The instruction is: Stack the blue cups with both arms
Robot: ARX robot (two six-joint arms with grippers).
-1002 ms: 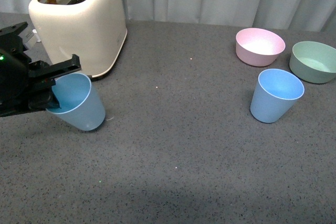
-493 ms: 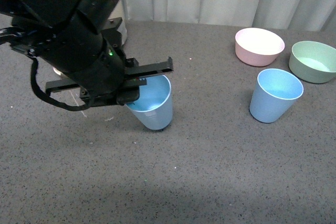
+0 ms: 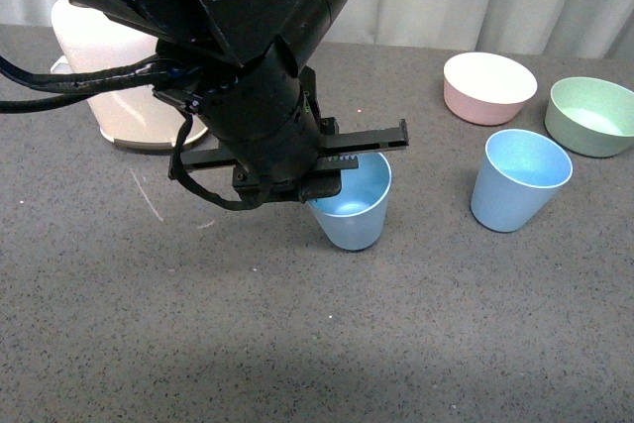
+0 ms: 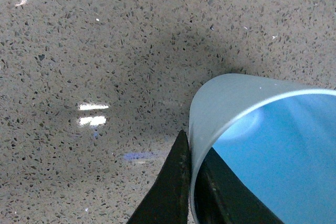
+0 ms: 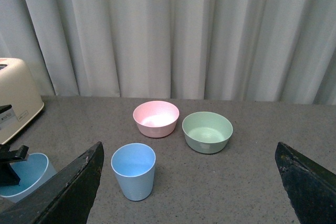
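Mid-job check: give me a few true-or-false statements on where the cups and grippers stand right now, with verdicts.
1. The left gripper is clamped on the rim of one blue cup, the held cup. True.
2. The two blue cups are nested together. False: the second cup stands alone, apart from the held cup.
3. The right gripper grips the second cup. False: it is open and empty, with that cup lying beyond it.
4. The second cup stands upright, nearer the robot than the pink bowl and the green bowl. True.
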